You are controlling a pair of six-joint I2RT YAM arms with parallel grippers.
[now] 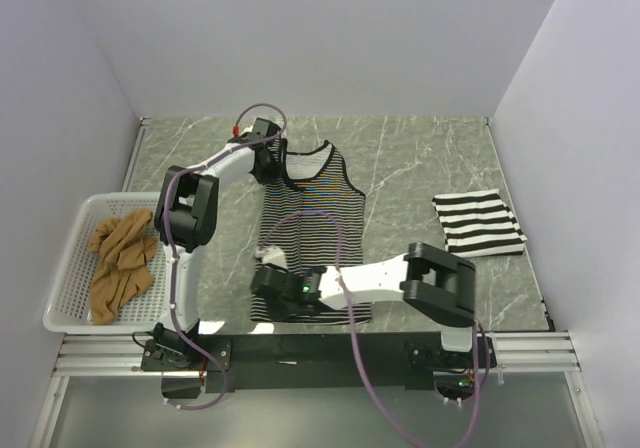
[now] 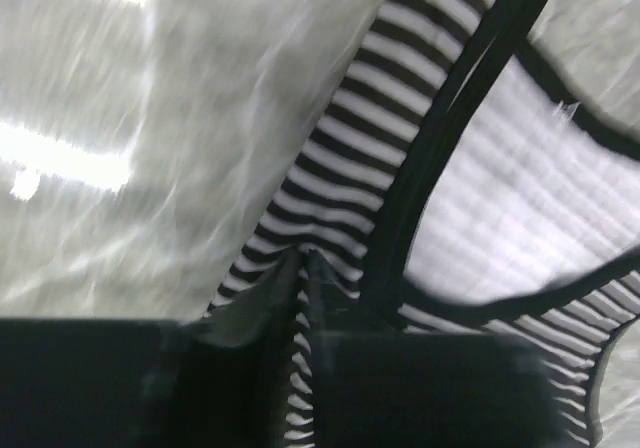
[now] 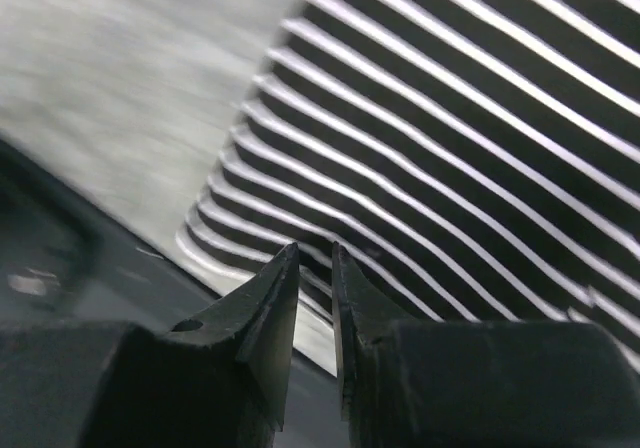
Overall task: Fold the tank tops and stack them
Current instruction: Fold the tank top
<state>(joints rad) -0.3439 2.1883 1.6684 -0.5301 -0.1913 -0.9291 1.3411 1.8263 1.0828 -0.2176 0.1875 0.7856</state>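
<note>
Black-trimmed, thin-striped soft tank top (image 1: 312, 208) lies flat on the grey marbled surface (image 1: 420, 158). Its long axis runs from our left fingers (image 2: 250, 338), pinched shut on its far strap, to our right fingers (image 3: 265, 313), nearly closed at the near hem; whether these grip, we cannot tell.

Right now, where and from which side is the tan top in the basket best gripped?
The tan top lies crumpled inside the white basket, whose walls block a sideways approach; so probably pinch its thick far-end bunch, coming straight down.
</note>
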